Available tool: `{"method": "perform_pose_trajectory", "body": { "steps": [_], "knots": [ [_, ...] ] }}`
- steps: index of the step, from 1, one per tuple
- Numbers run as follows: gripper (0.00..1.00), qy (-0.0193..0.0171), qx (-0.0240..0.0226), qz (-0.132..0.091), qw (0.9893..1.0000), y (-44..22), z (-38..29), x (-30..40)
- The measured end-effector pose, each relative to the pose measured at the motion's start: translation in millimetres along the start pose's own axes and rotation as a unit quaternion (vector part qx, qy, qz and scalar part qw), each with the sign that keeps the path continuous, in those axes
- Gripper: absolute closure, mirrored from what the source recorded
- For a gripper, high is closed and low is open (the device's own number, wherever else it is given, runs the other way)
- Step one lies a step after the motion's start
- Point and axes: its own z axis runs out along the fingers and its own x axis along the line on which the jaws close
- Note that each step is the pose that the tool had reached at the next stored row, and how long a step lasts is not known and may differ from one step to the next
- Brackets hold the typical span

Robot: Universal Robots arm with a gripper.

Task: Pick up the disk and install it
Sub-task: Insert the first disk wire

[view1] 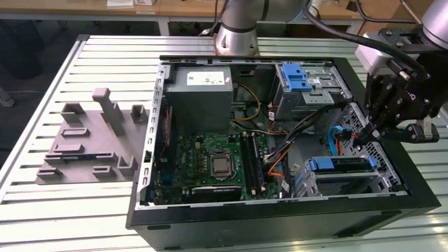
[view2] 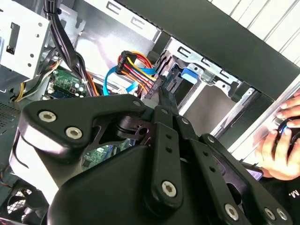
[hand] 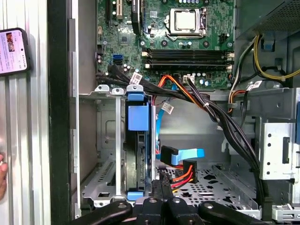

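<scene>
One pincer (view1: 364,137) hangs inside the open computer case (view1: 280,220), its fingers drawn close together and holding nothing. Just beside its tips, the disk (hand: 138,150) stands on edge in its cage (hand: 105,154), apparently already seated and let go.

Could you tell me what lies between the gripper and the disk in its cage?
In the first wrist view, nothing but the metal side of the cage sits between the gripper and the disk.
</scene>
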Motion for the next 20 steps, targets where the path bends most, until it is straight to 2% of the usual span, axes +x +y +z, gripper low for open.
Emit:
{"method": "perform_pose_trajectory", "body": {
  "steps": [4, 11, 12, 13, 14, 15, 17, 18, 20],
  "knots": [
    [0.89, 0.0014, 0.0002, 0.000, 1.0000, 0.2, 0.0, -0.6],
    [0.89, 0.0096, 0.0019, 0.000, 1.0000, 2.5, 0.9, -6.2],
    [0.83, 0.0118, 0.0021, 0.000, 0.9999, 2.7, 1.3, -7.1],
    [0.83, 0.0150, 0.0023, -0.001, 0.9999, 2.9, 1.8, -8.0],
    [0.83, 0.0202, 0.0024, -0.001, 0.9998, 2.9, 2.3, -9.4],
    [0.83, 0.0240, 0.0025, -0.001, 0.9997, 3.0, 2.9, -10.5],
    [0.82, 0.0295, 0.0026, -0.001, 0.9996, 3.1, 4.3, -12.3],
    [0.76, 0.0308, 0.0026, -0.001, 0.9995, 3.2, 5.0, -13.0],
    [0.76, 0.0314, 0.0026, -0.001, 0.9995, 3.2, 6.3, -13.8]
  ]
}}
